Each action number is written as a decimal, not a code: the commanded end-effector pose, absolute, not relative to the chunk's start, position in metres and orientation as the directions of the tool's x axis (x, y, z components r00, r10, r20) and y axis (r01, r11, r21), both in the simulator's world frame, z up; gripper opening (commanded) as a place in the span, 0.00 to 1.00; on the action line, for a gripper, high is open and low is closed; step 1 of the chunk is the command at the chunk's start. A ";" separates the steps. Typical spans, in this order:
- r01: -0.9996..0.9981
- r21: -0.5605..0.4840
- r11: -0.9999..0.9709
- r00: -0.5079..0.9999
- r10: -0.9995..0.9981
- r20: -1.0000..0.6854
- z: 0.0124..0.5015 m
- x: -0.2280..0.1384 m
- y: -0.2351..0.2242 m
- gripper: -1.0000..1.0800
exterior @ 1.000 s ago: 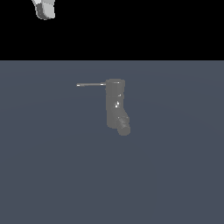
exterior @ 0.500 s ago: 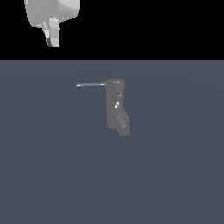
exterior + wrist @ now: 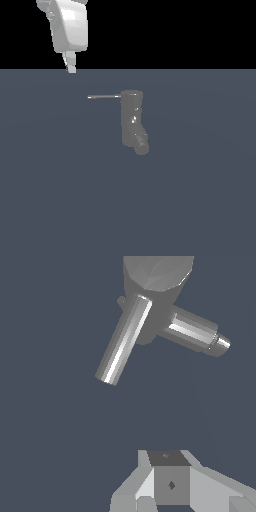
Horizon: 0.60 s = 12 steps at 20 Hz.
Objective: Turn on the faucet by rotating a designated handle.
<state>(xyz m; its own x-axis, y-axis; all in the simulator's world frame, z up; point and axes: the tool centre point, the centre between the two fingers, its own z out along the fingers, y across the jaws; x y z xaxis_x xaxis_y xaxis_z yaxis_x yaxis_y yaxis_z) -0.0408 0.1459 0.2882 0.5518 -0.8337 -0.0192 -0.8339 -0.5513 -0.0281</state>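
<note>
The faucet (image 3: 132, 119) is a dull-grey upright cylinder with a stubby spout (image 3: 141, 144) at its lower end. Its handle (image 3: 104, 96), a thin straight rod, sticks out from the top toward the exterior view's left. My gripper (image 3: 71, 65) hangs above and to the left of the handle's tip, well apart from it, and looks shut with nothing in it. In the wrist view the handle (image 3: 123, 340) and spout (image 3: 196, 332) fan out from the faucet body (image 3: 158, 272), with the gripper (image 3: 169, 457) at a distance from them.
The faucet stands alone on a flat dark blue-grey floor (image 3: 200, 200). The white arm link (image 3: 69, 27) comes down from the top of the exterior view against a black background.
The arm has come down and to the right into the exterior view, bringing the fingers closer to the handle's tip. Faucet and handle have not moved.
</note>
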 end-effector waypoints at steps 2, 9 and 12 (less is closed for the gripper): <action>-0.868 -0.024 -0.495 0.496 -0.868 -0.017 0.274 -0.022 0.146 0.00; -0.929 -0.014 -0.370 0.371 -0.929 -0.010 0.244 0.019 0.142 0.00; -0.948 -0.010 -0.318 0.318 -0.948 -0.006 0.232 0.035 0.138 0.00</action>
<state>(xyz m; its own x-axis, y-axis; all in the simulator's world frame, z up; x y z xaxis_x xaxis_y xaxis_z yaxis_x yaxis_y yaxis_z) 0.0265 0.1398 0.2380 0.3457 -0.9383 -0.0091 -0.9383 -0.3456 -0.0111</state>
